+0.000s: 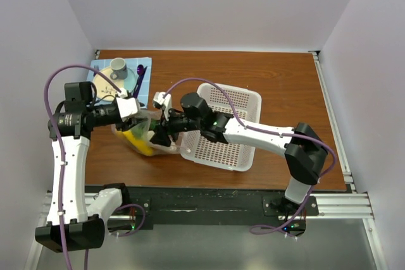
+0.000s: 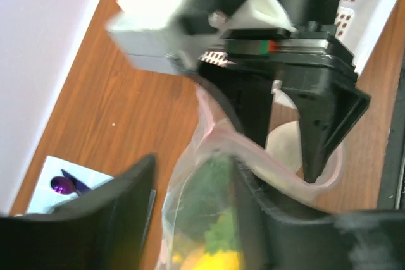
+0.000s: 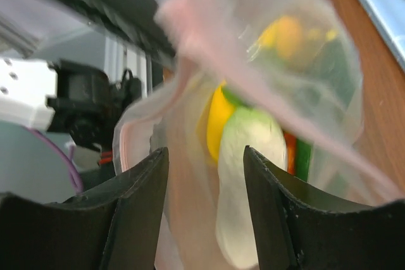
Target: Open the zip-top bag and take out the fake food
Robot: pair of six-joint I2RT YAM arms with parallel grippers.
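The clear zip-top bag (image 1: pixel 142 143) lies on the wooden table between both grippers, its mouth open, with the fake food inside. My left gripper (image 1: pixel 139 117) is open; in the left wrist view (image 2: pixel 193 175) the bag (image 2: pixel 190 219) sits between its fingers and the pinkish zipper strip (image 2: pixel 278 178) drapes over the right finger. Green (image 2: pixel 209 194) and yellow (image 2: pixel 221 260) pieces show through. My right gripper (image 1: pixel 159 135) is open at the bag's mouth. In the right wrist view (image 3: pixel 205 156) its fingers straddle a bag wall and the cream-white piece (image 3: pixel 247 156), with a yellow piece (image 3: pixel 218 115) behind.
A white mesh basket (image 1: pixel 224 128) stands just right of the bag, under my right arm. A blue mat (image 1: pixel 123 71) with a grey cup (image 1: pixel 118 66) lies at the back left. White walls close in the table on three sides.
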